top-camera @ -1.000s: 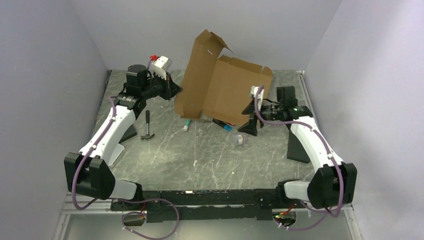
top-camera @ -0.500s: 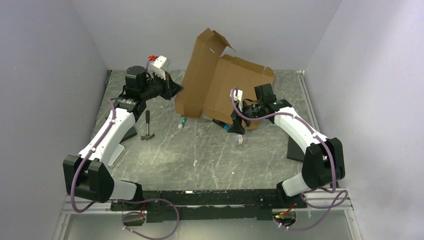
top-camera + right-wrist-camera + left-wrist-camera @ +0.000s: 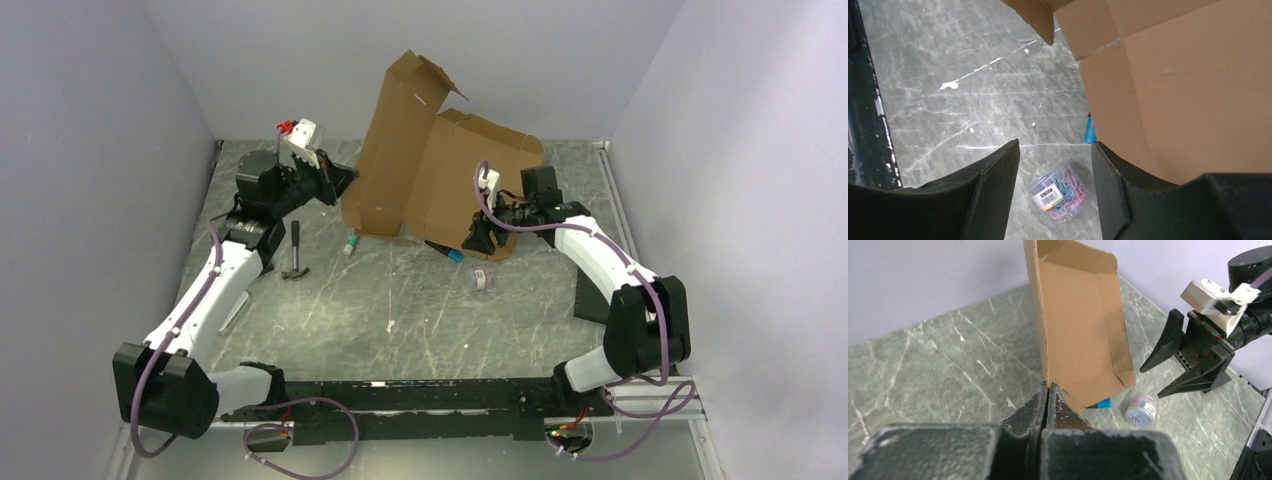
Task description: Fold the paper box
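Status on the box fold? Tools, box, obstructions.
Left tool shut on paper box edge. Right tool open beside its lower corner. Box standing on edge, not yet formed. Paper-clip tub and blue pen at its base.

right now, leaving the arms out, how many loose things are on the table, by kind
paper box: 1
hammer: 1
marker pens: 2
tub of paper clips: 1
other flat objects: at least 2
total: at least 7
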You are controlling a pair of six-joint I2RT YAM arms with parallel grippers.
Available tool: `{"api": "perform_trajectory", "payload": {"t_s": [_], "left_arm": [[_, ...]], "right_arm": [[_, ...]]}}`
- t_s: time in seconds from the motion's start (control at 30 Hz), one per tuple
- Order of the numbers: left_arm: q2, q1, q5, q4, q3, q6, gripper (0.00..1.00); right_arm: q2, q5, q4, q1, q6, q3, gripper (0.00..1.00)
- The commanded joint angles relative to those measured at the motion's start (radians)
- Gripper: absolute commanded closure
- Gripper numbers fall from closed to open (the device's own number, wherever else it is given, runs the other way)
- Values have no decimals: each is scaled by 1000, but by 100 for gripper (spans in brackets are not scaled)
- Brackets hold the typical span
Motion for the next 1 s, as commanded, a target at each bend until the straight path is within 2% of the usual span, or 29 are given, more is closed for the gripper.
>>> {"api": "perform_trajectory", "payload": {"t_s": [0.0,0.13,0.23,0.3,0.4,0.43,0.63,0.77,0.97], "left_arm": [[-66,-2,-28,132,-12,-10,100],[-77,-2,-19,156,-23,-17,100],[-76,-2,-17,169,-30,-23,100],[-71,-2,-19,172,-33,-28,100],[-57,-2,-14,186,-38,-40,100],[-52,-2,-13,191,-40,-44,100],[-27,-2,-5,202,-42,-70,100],[-21,-2,0,204,-41,-77,100],[-26,-2,-8,198,-39,-72,100]], "right_arm": [[12,-89,34,-43,68,22,42],[23,-174,37,-46,82,13,41],[31,-157,85,-18,133,12,42],[41,-86,140,27,189,21,56],[82,52,204,107,278,60,92],[107,74,207,130,305,90,100],[224,138,273,208,443,243,100],[288,106,350,268,556,282,100],[332,-11,347,441,515,240,100]]}}
